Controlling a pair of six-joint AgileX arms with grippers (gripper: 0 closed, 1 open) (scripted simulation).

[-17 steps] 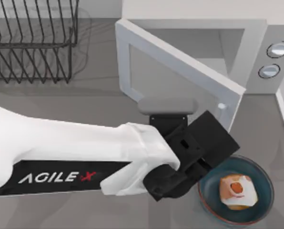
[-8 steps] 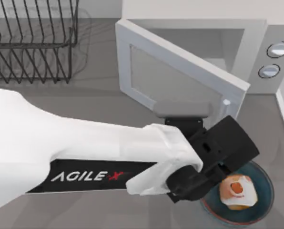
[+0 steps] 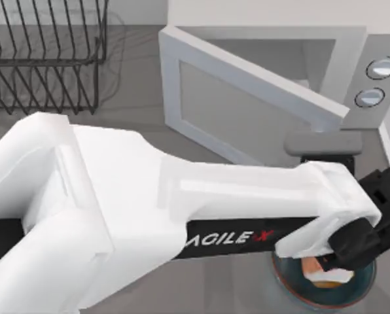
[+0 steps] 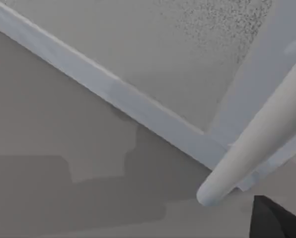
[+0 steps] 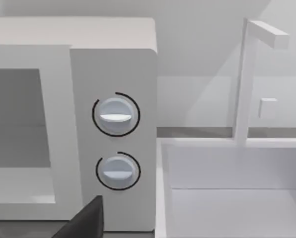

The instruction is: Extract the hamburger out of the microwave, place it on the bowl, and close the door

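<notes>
With the hamburger [image 3: 320,275] already in the bowl [image 3: 352,291], the left pincer [image 3: 378,222], its finger state indiscernible, has been swung rightward past the door [image 3: 247,108] edge, which remains to be closed.

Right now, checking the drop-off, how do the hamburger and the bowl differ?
The hamburger is a small, lumpy orange-and-white blob; the bowl is round, smooth and dark teal with a thin brownish rim. The bowl is about twice as wide as the hamburger. The hamburger lies inside the bowl, while the bowl rests on the table. Both sit partly under the left gripper, near the top view's right edge.
</notes>
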